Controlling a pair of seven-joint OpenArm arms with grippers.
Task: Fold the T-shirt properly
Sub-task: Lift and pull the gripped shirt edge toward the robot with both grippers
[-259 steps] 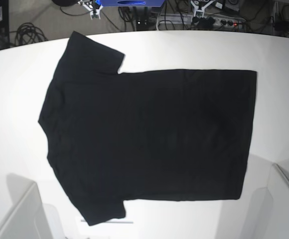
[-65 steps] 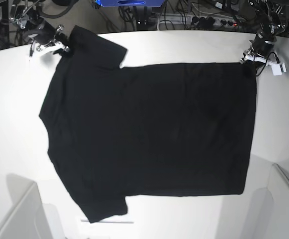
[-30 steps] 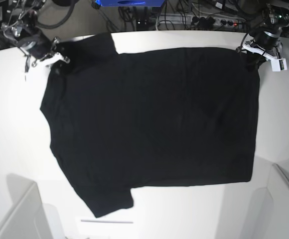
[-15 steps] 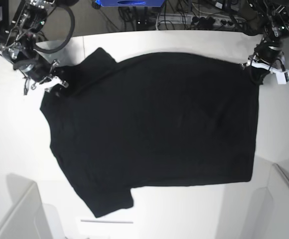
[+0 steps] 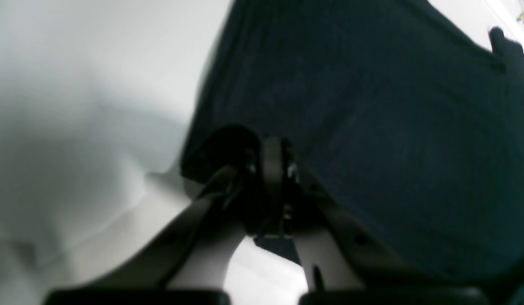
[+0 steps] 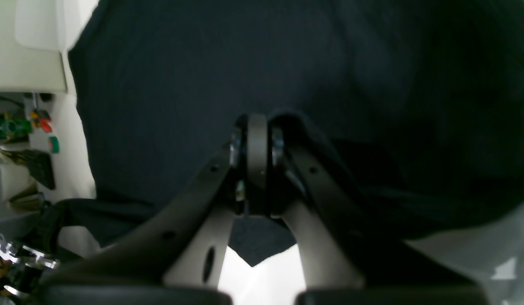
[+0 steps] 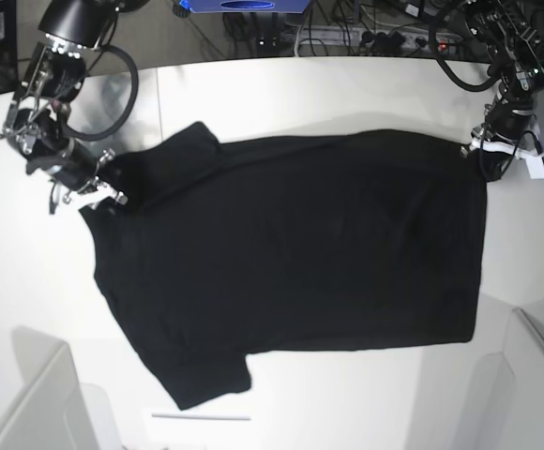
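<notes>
One black T-shirt (image 7: 291, 253) on one white counter (image 7: 281, 89); two robot hands, left hand (image 7: 491, 145) and right hand (image 7: 94, 192).

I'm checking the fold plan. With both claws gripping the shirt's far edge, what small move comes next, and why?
Probably carry that edge a little further toward the near edge. The left claw pinches a hem corner and the right claw pinches the shoulder of the T-shirt; the far edge is raised but the near half lies flat on the table, not yet folded.

T-shirt's far edge raised off table (image 7: 366, 94); tools at far corners.
</notes>
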